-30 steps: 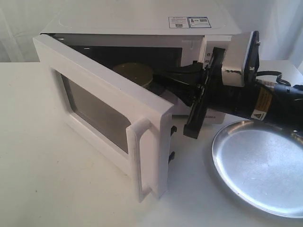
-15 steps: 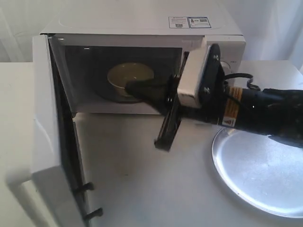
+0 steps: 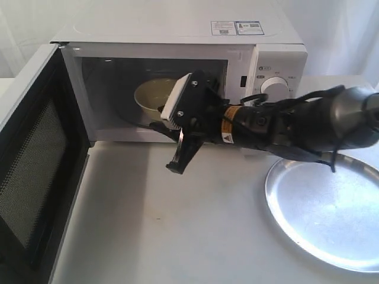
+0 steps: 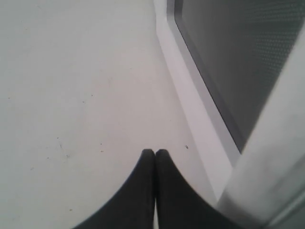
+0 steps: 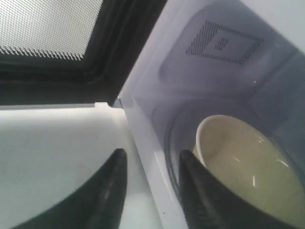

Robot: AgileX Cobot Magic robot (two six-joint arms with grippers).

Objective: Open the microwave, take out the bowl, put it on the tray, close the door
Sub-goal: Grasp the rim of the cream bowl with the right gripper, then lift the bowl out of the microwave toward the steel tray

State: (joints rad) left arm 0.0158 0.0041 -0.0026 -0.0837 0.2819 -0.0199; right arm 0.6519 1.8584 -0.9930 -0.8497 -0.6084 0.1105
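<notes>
The white microwave (image 3: pixel 148 26) stands with its door (image 3: pixel 29 171) swung wide to the left, black mesh inner face showing. The cream bowl (image 3: pixel 151 93) sits on the glass turntable inside. My right gripper (image 3: pixel 155 123) is at the cavity's mouth, open. In the right wrist view its fingers (image 5: pixel 152 155) straddle the front sill, one just beside the bowl (image 5: pixel 243 162), touching nothing. The silver tray (image 3: pixel 331 213) lies on the table at the right. My left gripper (image 4: pixel 155 152) is shut on nothing, low over the table beside the door (image 4: pixel 238 62); the exterior view does not show it.
The white table (image 3: pixel 177 225) runs between the open door and the tray. The right arm (image 3: pixel 296 127) stretches across the front of the microwave's dial panel (image 3: pixel 273 87) and above the tray's far rim.
The door has swung from half closed to fully open on the left. My right arm has moved left and lower, bringing its open fingers to the cavity's mouth near the bowl.
</notes>
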